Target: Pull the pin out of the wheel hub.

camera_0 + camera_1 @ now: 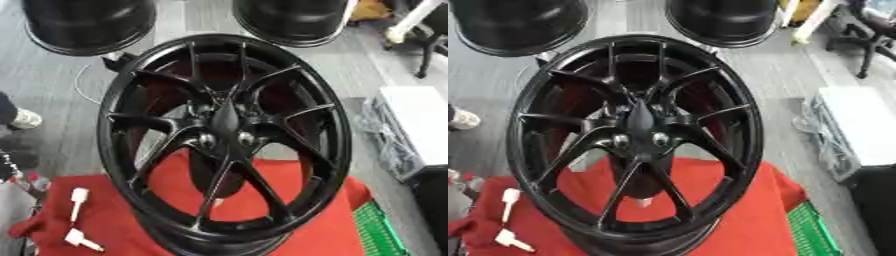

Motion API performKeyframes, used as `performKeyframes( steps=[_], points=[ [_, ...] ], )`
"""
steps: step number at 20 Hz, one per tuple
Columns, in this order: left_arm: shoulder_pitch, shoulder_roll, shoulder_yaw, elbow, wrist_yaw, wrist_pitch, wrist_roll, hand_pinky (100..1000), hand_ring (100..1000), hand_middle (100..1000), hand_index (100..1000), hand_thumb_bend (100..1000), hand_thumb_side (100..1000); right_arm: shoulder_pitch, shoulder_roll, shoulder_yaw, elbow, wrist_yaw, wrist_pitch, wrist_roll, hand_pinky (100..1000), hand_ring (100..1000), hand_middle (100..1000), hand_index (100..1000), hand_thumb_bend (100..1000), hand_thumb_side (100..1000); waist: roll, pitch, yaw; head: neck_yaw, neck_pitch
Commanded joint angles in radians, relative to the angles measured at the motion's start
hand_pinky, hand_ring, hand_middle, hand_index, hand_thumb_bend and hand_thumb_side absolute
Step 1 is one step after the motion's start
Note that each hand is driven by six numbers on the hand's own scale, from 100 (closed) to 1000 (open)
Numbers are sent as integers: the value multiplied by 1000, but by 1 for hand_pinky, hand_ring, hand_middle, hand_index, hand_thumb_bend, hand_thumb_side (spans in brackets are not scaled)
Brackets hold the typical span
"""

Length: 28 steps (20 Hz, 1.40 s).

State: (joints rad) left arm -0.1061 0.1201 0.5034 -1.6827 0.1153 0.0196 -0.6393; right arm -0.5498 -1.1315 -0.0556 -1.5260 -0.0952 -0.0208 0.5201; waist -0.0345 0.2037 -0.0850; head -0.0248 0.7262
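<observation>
fingers: none of either hand shows in either view, so their state cannot be told.

wheel hub point(225, 140): black alloy wheel lying flat on its rim, face up, filling the middle of both views. finish is glossy black; thin forked spokes run from a raised, pointed centre cap point(225, 120) out to a deep round rim. small rounded bolt seats ring the centre; two of them, just below the cap, show a dull metallic glint point(661, 139). whether either is the pin cannot be told.

support: the wheel's lower rim rests on a red cloth point(306, 235) draped over the surface. the cloth is soft, creased, and bunched at its left edge. red shows through the spoke gaps.

loose items: two small white pieces lie on the cloth at lower left, well apart from the wheel's rim, one upright-lying with a squared head point(78, 198), the other nearer the bottom edge point(80, 239). what they are cannot be made out.

containers: a green ribbed crate edge point(378, 232) sits at lower right, just beside the cloth; its contents are hidden.

surroundings: two more black wheels point(87, 25) point(724, 20) stand on the grey floor beyond. a white-topped unit point(859, 125) lies at right.

open room: bare cloth on both sides of the wheel's base; the view's lower edge cuts the rim's foot.
</observation>
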Motion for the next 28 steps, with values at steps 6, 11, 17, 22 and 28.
performKeyframes(
  steps=[6,11,17,22,28],
  points=[
    [-12,20,46,-24,-4,-8,44,745,692,660,766,186,990,158,54,-210,190,-29,116,-122,450,505,764,779,100,310,11,11,-59,13,-38],
    [-32,10,48,-26,3,-16,50,745,692,659,766,184,990,278,174,-331,310,43,190,-196,579,671,895,856,100,843,34,39,-52,-15,-66],
    [-41,-2,34,-22,12,-26,38,745,692,658,766,183,990,421,317,-339,453,53,278,-284,644,740,911,865,100,1000,52,48,-21,-62,-74],
    [-36,-4,12,-17,11,-28,17,745,693,656,766,182,990,543,438,-319,575,-20,353,-359,652,740,899,862,100,1000,48,36,21,-98,-60],
    [-28,-4,-12,-14,9,-23,-7,745,693,655,766,183,989,658,522,-337,720,-109,370,-448,646,730,883,860,100,1000,33,16,71,-135,-39]
  ],
)
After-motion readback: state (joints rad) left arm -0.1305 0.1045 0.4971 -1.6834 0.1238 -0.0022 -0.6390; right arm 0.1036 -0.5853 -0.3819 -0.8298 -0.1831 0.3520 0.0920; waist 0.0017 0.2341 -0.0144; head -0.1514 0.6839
